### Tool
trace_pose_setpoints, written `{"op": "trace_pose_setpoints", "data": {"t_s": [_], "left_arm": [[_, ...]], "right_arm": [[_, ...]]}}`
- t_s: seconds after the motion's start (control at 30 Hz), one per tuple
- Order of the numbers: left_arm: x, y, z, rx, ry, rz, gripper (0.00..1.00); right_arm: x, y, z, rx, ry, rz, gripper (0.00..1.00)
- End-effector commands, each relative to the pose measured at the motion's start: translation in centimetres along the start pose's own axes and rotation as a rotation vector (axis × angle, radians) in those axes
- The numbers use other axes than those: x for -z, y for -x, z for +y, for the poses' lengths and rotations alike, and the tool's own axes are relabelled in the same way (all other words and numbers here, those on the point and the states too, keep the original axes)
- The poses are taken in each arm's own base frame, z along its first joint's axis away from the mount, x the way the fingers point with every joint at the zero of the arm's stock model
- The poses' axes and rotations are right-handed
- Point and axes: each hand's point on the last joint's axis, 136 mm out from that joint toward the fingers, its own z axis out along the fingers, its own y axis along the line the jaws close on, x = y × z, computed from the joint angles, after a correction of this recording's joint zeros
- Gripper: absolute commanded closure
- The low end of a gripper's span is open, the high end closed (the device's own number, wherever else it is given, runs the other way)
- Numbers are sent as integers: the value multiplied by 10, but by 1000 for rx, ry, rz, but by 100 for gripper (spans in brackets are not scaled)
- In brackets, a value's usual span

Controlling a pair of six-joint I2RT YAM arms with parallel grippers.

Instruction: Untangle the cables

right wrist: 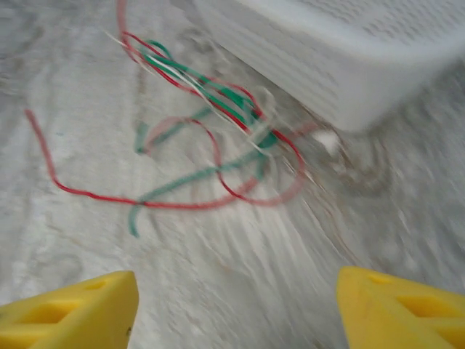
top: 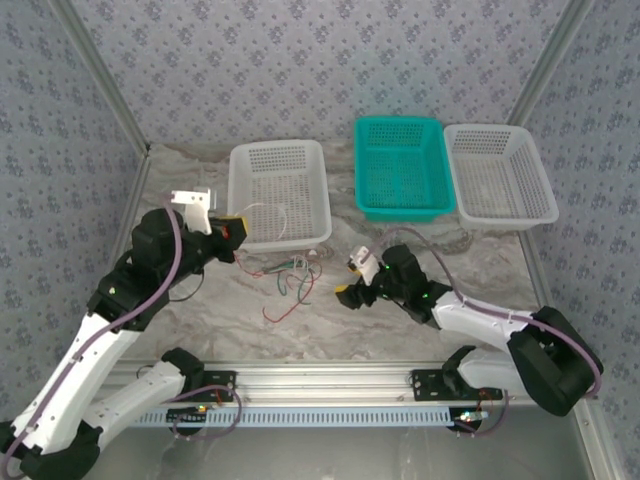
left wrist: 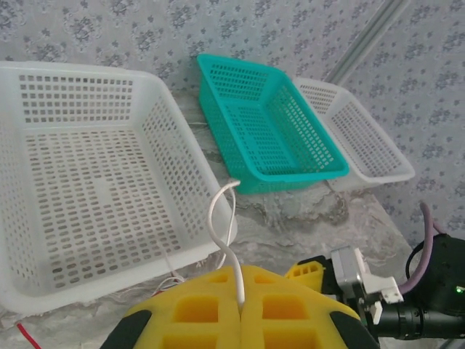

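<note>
A: Where is the tangle in relation to the white basket?

B: The cables lie on the table just in front of that basket's near wall. A red strand and a green strand cross each other there in a loose knot.

A: And the two arms?

B: The left gripper is by the basket's near-left corner, clamped on the pale cable, which loops up from between its fingers. The right gripper is off the basket's near-right corner, its jaws wide apart with nothing between them.

A: Which way is the knot from the right gripper?

B: Ahead of it, toward the basket. The wrist view is blurred, but the bundle's long axis seems to run along the basket's near wall. The right arm looks like the nearer free one. It would probably draw a coloured strand away from the basket while the left one anchors the pale cable.
</note>
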Motion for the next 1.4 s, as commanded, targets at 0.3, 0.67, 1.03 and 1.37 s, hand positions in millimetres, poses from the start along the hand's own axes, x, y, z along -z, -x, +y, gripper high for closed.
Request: {"op": "trace_pose_setpoints", "data": {"t_s": [0.3,0.67,1.03,1.37], "left_arm": [[35,53,-68,-1,-315,-156,100],[59,64,-67,-20,-294,-212,100],[137,91,23,-22,270,-397,100],[186,100,74,-92,650,-447,100]], "right_arm": [[-90,84,41,393,143,-166,22],[-139,62,37,341,151,-117,86],[-87,22,15,217,3,84,100],[14,-53,-81,-266,-432,158,100]]}}
